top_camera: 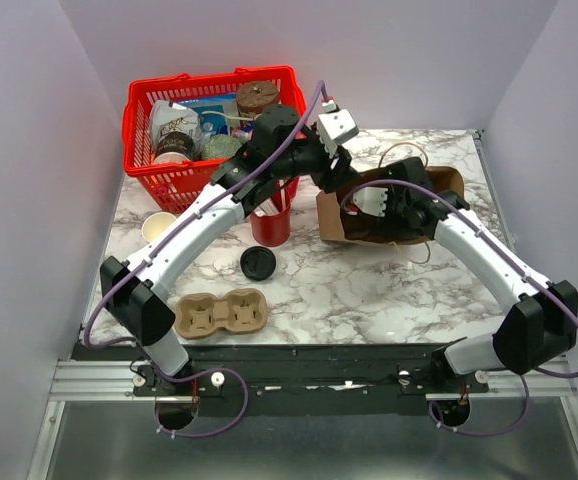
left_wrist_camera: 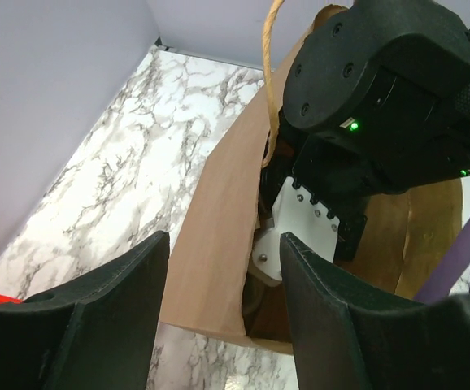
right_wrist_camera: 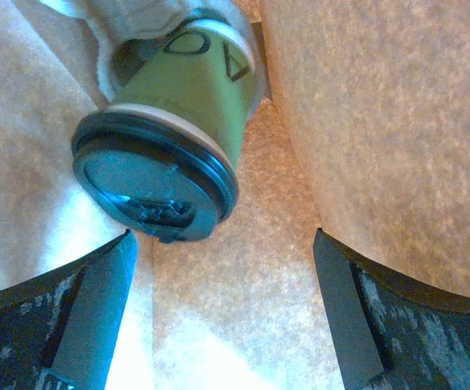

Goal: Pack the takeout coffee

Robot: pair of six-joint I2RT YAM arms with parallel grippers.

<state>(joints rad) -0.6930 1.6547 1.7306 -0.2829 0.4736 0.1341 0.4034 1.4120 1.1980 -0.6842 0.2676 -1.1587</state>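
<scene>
The takeout coffee, a green paper cup with a black lid, stands upright inside the brown paper bag, lid toward the camera. My right gripper is inside the bag and stands open; the cup rests just beyond its fingertips, free of both, with the lid close to the left fingertip. My left gripper is open at the bag's mouth, and the edge of the bag's wall runs between its fingers. In the top view the left gripper hangs over the bag's left end, and the cup is hidden.
A red basket full of goods stands at the back left. A red cup, a loose black lid, a cardboard cup carrier and a pale paper cup lie left of the bag.
</scene>
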